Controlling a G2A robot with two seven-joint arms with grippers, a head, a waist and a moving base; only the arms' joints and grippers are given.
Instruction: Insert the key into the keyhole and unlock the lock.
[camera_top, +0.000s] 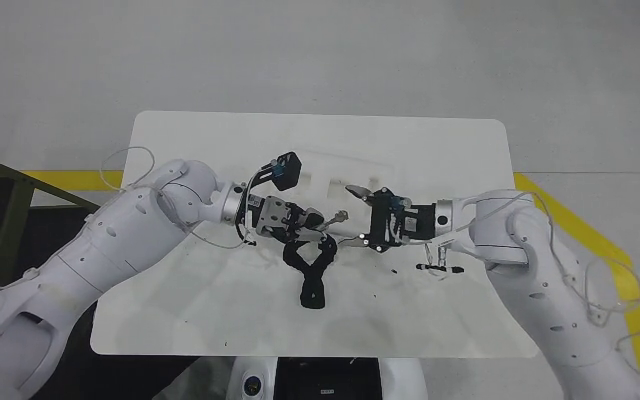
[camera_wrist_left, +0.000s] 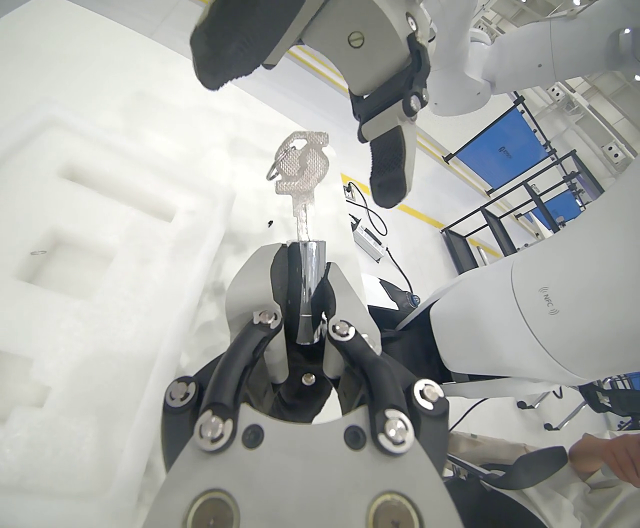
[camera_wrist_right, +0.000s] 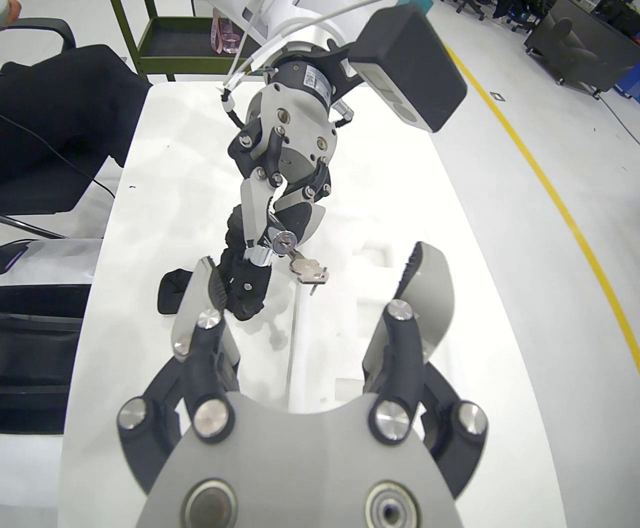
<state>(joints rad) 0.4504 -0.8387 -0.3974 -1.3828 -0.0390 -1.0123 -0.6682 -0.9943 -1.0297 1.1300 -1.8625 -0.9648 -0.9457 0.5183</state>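
Note:
My left gripper (camera_wrist_left: 304, 262) is shut on the chrome lock cylinder (camera_wrist_left: 310, 295), held above the table's middle. The silver key (camera_wrist_left: 300, 170) sticks out of the cylinder's keyhole, its blade inside. The lock's black cable body (camera_top: 310, 275) hangs down to the table. My right gripper (camera_wrist_right: 315, 285) faces the key (camera_wrist_right: 309, 270) with its fingers (camera_wrist_right: 425, 280) spread open on either side of the key head, not touching it. In the top view the left gripper (camera_top: 310, 222) and right gripper (camera_top: 353, 215) meet head-on with the key (camera_top: 338, 216) between them.
A white foam tray (camera_top: 330, 175) with square recesses lies on the white table (camera_top: 200, 310) behind the grippers. A small black cable connector is attached to the right arm's wrist. A green cart (camera_wrist_right: 165, 45) and a black chair stand past the table's left end.

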